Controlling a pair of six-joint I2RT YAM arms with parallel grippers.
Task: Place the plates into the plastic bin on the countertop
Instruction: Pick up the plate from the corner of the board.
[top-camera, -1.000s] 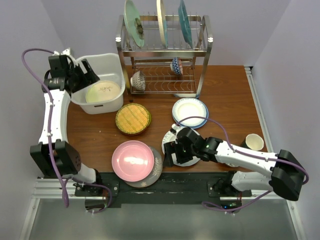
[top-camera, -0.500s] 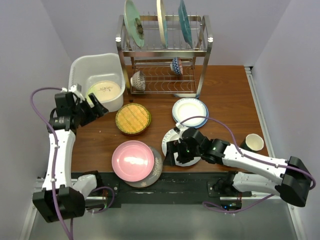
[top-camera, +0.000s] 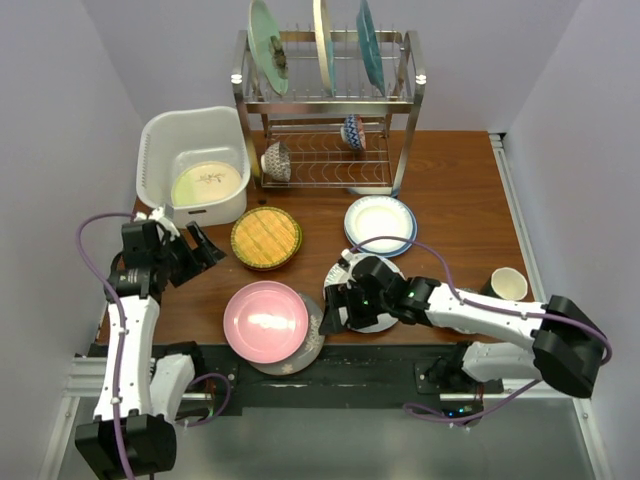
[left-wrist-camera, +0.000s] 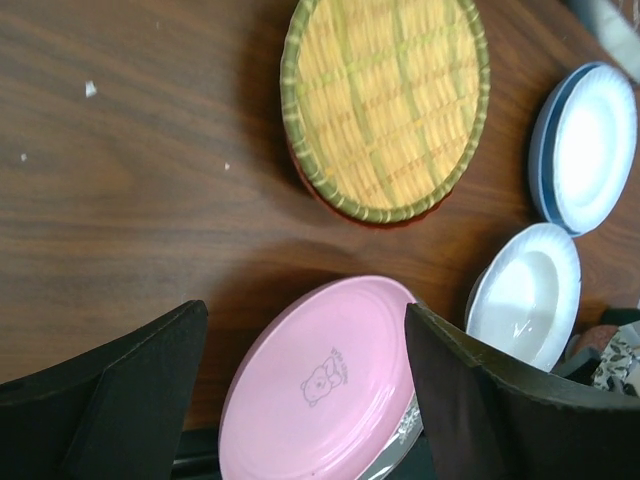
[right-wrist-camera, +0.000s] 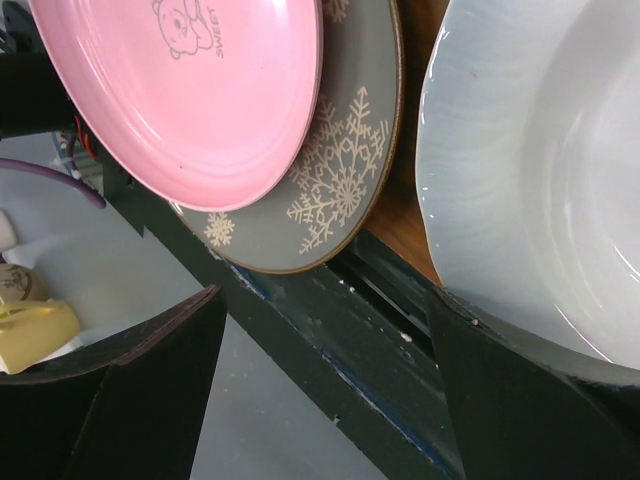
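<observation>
Your left arm (top-camera: 122, 350) and right arm (top-camera: 490, 318) are wearing white shells over black joints. A purple cable (top-camera: 84, 245) is looping along each. The left tool (top-camera: 207, 250) and right tool (top-camera: 335, 305) are showing matte black fingers (left-wrist-camera: 120, 390).

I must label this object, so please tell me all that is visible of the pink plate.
The pink plate is round, glossy and ceramic-looking, with a small bear print and the word SWEET. It lies face up on a grey snowflake plate, at the near edge of the countertop. Nothing grips it.
</observation>
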